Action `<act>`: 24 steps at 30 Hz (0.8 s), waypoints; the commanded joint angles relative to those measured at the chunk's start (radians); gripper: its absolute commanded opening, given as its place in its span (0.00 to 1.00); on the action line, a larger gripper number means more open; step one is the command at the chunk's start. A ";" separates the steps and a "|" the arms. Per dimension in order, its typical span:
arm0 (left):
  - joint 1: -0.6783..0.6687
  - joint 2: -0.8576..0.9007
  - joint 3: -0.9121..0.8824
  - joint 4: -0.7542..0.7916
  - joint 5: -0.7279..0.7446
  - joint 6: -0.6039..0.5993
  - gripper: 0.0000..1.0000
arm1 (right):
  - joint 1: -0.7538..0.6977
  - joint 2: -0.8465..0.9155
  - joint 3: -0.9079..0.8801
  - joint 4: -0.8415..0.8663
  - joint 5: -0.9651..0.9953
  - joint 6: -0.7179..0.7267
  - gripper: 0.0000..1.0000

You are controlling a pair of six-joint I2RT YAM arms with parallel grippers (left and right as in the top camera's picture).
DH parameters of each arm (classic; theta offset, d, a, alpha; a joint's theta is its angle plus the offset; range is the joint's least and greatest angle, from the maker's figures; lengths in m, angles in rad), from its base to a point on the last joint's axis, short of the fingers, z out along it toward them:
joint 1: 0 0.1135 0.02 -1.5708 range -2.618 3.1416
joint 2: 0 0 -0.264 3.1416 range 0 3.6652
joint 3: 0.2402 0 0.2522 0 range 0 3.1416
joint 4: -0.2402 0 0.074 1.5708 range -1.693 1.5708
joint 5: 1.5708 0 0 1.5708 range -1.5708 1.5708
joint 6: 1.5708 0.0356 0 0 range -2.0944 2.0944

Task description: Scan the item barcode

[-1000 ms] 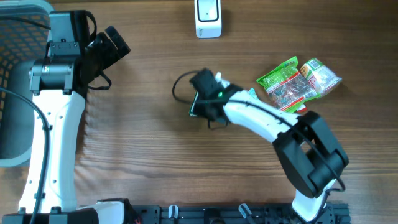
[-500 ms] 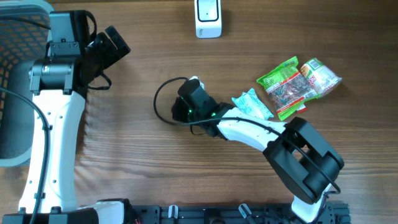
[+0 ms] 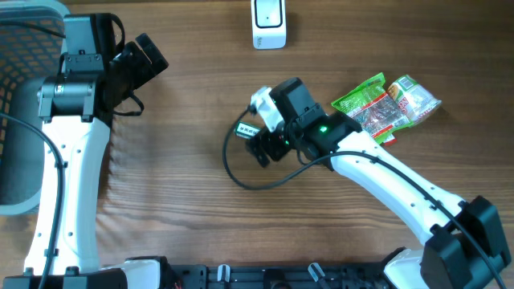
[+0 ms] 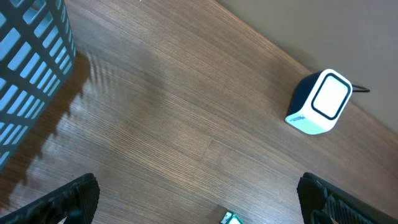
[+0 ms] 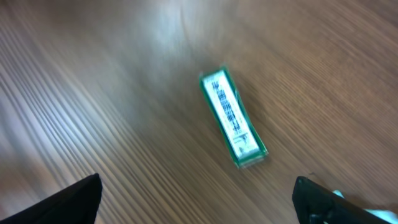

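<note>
Green packet (image 5: 233,118) loose under spread right pincer (image 5: 196,190).

The small pack (image 5: 233,118) lies flat on the table (image 3: 185,201), near its middle. Behind it, at the far edge, stands the barcode scanner (image 3: 269,24). The snack packets (image 3: 377,100) lie side by side to the right, touching each other. The basket (image 3: 20,104) sits at the far left, well apart from the rest.
</note>
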 commanded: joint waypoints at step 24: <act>0.005 -0.018 0.014 0.002 0.004 0.019 1.00 | 0.005 0.340 -0.013 0.290 0.141 -0.374 0.81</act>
